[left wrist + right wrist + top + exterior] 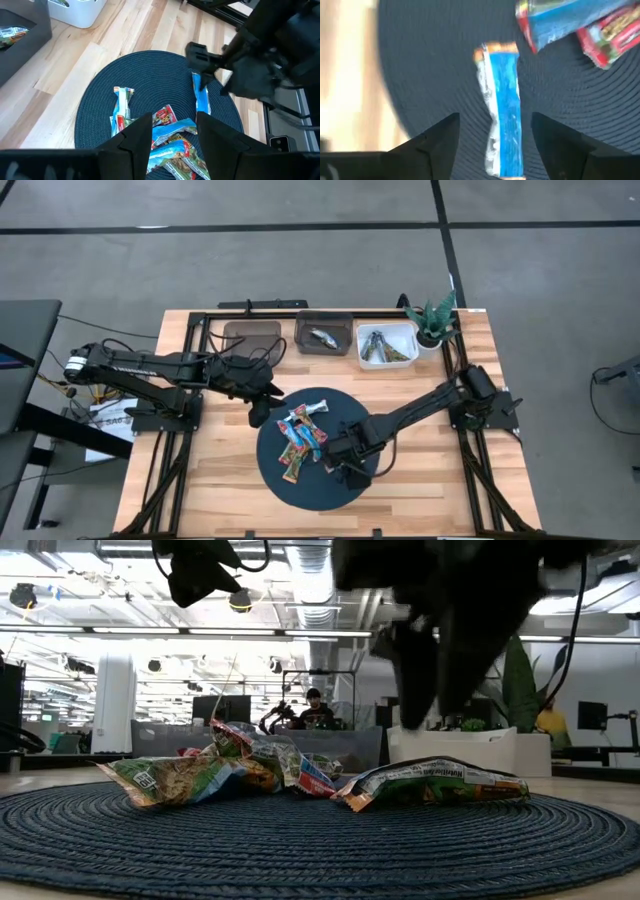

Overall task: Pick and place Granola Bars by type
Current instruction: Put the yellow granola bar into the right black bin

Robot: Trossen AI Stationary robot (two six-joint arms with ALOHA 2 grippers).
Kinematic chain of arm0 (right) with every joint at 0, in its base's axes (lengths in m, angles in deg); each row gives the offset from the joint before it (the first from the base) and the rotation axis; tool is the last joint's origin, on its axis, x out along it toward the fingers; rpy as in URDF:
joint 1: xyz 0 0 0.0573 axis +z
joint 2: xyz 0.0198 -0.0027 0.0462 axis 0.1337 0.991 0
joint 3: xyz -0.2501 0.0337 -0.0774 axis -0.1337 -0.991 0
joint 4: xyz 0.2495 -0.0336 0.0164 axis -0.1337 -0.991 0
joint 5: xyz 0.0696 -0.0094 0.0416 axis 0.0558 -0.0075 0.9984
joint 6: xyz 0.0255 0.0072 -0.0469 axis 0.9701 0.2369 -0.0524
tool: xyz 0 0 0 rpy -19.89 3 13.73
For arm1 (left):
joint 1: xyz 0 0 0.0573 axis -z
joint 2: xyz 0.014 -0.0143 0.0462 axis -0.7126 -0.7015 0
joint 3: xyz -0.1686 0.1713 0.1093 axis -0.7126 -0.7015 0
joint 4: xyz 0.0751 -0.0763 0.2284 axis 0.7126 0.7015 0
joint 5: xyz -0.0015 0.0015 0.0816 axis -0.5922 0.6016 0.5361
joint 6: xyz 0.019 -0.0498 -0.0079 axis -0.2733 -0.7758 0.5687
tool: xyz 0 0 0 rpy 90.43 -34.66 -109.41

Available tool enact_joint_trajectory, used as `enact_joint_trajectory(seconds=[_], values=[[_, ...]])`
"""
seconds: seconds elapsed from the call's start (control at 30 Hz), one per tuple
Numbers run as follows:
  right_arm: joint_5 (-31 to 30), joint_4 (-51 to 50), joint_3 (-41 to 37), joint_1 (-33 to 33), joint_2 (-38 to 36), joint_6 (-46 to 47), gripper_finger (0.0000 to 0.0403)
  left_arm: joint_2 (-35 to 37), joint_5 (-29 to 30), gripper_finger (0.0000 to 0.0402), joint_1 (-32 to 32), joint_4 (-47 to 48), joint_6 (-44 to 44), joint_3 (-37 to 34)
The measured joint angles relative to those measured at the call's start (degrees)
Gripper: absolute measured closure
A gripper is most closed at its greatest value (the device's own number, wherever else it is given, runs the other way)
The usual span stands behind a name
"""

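Several granola bars (300,435) in blue-white, red-orange and green-brown wrappers lie heaped on a round dark woven mat (318,480). One blue-white bar (502,125) lies flat on the mat, apart from the heap. My right gripper (495,117) hangs open over it with a finger to each side, clear of it; in the low view the gripper (440,670) is above the mat. My left gripper (175,132) is open above the heap's far-left side and shows in the high view too (262,405).
Three bins stand along the far edge: a brown one (252,335), a dark one (324,323) with a bar in it, and a white one (387,330) with green-brown bars. A potted plant (435,320) stands at the far right. Bare wood (220,470) surrounds the mat.
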Motion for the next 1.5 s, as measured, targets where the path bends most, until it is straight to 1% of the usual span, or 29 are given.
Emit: enact_joint_trajectory(seconds=[0.03, 0.1, 0.23, 0.4, 0.5, 0.6, 0.8, 0.9, 1.03, 1.17, 1.33, 1.5], values=[[-0.9, -0.9, -0.2, 0.0, 0.4, -0.3, 0.0171, 0.0, 0.1, 0.0255, 0.0, 0.0, 0.0, 0.0], [-1.7, 1.3, 0.2, -0.3, 1.4, 0.2, 0.0177, 0.0, 0.2, 0.0255, 0.0, 0.0, 0.0, 0.0], [1.4, 0.3, 0.1, -1.2, 4.3, 0.2, 0.0184, 0.0, 0.2, 0.0255, 0.0, -0.2, 0.0, 0.0], [2.1, -0.4, 0.2, -1.5, 6.7, 0.1, 0.0191, 0.0, 0.2, 0.0255, 0.0, -0.5, 0.0, 0.0], [2.3, -0.5, 0.3, -1.5, 6.9, 0.2, 0.0206, 0.0, 0.2, 0.0255, 0.0, -0.3, 0.0, 0.0], [2.1, -0.7, 0.3, -1.6, 6.6, 0.2, 0.0238, 0.0, 0.7, 0.0255, 0.0, -0.5, 0.0, 0.0], [2.6, -0.1, 0.1, -2.7, 5.3, 1.9, 0.0328, 0.0, 3.1, 0.0255, 0.0, -0.8, -0.4, 0.0], [2.7, 0.8, 0.1, -4.2, 4.1, 3.7, 0.0355, 0.0, 3.7, 0.0255, 0.0, -1.9, -1.1, 0.0], [1.7, 1.3, 0.1, -7.3, 0.2, 6.6, 0.0362, 0.0, 7.5, 0.0255, 0.0, -4.2, -2.8, 0.0], [-1.6, 2.0, 0.1, -12.1, -4.5, 9.5, 0.0355, 0.0, 11.7, 0.0255, 0.0, -6.5, -3.4, 0.0], [-6.0, 4.1, 0.2, -20.4, -10.2, 11.8, 0.0353, 0.0, 16.8, 0.0255, 0.0, -7.9, -3.6, 0.0], [-10.0, 4.2, 0.2, -29.8, -12.7, 12.3, 0.0358, 0.0, 22.5, 0.0255, -0.7, -8.5, -3.6, 0.0]])
